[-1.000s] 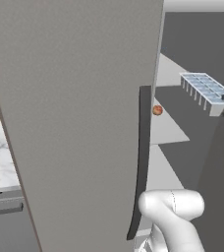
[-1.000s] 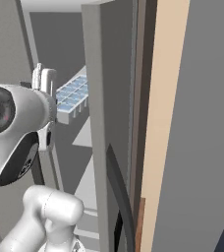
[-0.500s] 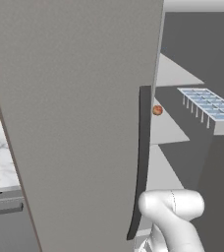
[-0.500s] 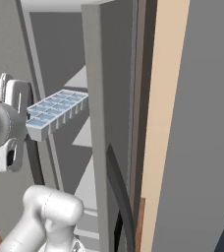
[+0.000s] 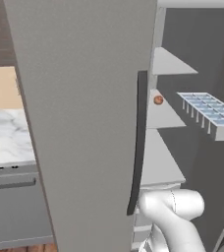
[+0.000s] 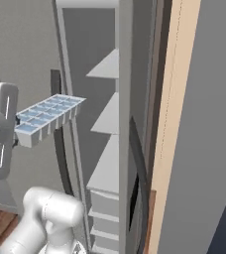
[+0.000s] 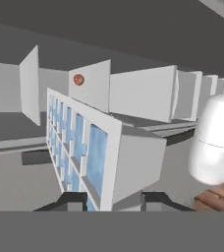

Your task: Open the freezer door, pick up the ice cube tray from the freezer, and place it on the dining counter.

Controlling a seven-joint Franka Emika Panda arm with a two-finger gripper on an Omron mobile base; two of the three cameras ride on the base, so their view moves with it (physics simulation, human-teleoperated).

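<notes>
Hand view is showing the gripper (image 7: 111,199) pinching the ice cube tray (image 7: 92,150) by 1 end, in the air just outside the freezer (image 5: 192,54); carrying it level and clear of the freezer door (image 5: 84,113) is looking wise

Inside the tall grey freezer (image 5: 197,44) with its dark grey interior, pale grey shelves (image 5: 159,156) stand one above another, with pale drawers (image 6: 104,203) stacked below them. A small round red-orange item (image 5: 158,100) lies on the middle shelf (image 5: 163,115), near its back. In the left base view, a white-grey marbled surface (image 5: 6,138) tops the grey cabinets (image 5: 13,206) left of the freezer.
</notes>
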